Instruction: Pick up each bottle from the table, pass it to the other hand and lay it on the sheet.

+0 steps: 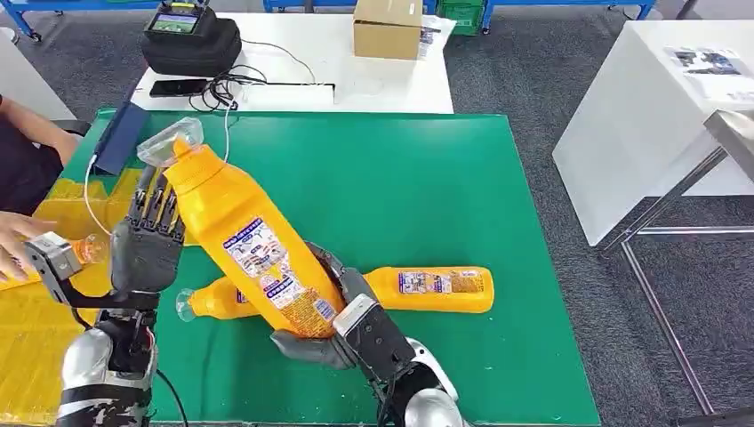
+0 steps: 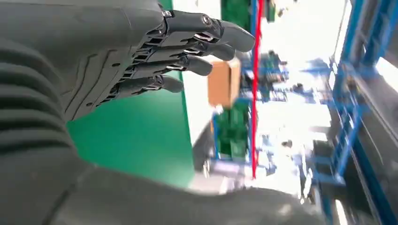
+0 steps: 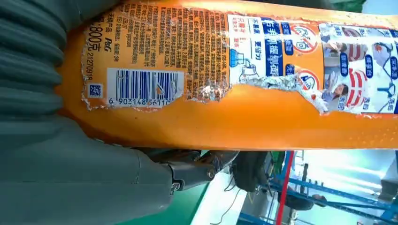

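Note:
A large yellow bottle [image 1: 249,236] hangs tilted above the green table [image 1: 445,178], its clear cap toward the far left. My right hand [image 1: 333,325] grips its base end; the right wrist view shows the torn label of the bottle [image 3: 234,93] above my right hand [image 3: 70,164]. My left hand [image 1: 151,236] stands upright just left of the bottle's shoulder, fingers straight and apart, holding nothing. In the left wrist view the left hand [image 2: 141,51] is spread over the green table [image 2: 136,136]. A second yellow bottle [image 1: 427,289] lies on the table behind the held one.
The yellow sheet [image 1: 36,356] covers the table's left side, where a person's hand [image 1: 13,240] touches an orange bottle [image 1: 89,249]. A dark blue flat case [image 1: 120,138] lies at the far left corner. Beyond are a black bag [image 1: 191,40], a cardboard box [image 1: 387,27] and cables.

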